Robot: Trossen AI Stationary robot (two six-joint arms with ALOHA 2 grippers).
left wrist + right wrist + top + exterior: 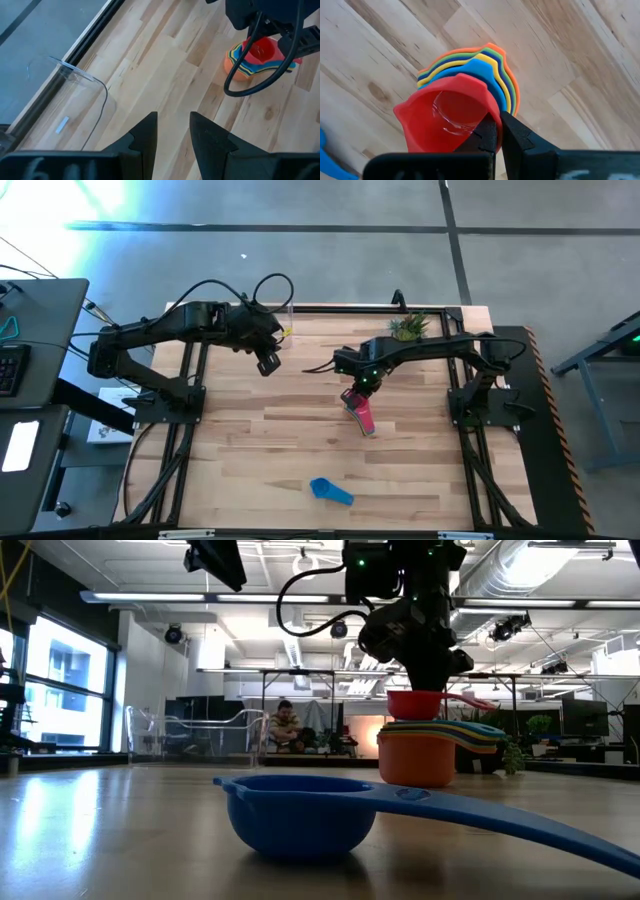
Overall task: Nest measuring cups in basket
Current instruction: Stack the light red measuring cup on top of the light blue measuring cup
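Note:
A stack of nested measuring cups stands on the table near its middle, with an orange cup at the bottom. A pink-red cup sits on top, and my right gripper is shut on it from above. A lone blue cup rests upright near the table's front edge. The clear basket stands at the far left of the table. My left gripper hovers high beside the basket, open, with nothing between its fingers. My right gripper pinches the pink-red cup's side wall at the rim, one finger inside the bowl and one outside. The fingers point straight down. The cup sits upright in the top of the stack, its handle sticking out sideways.
A small potted green plant stands at the far right of the table, behind my right arm. Bare wooden tabletop lies between the stack, the blue cup and the basket. A person sits in the room far behind the table.

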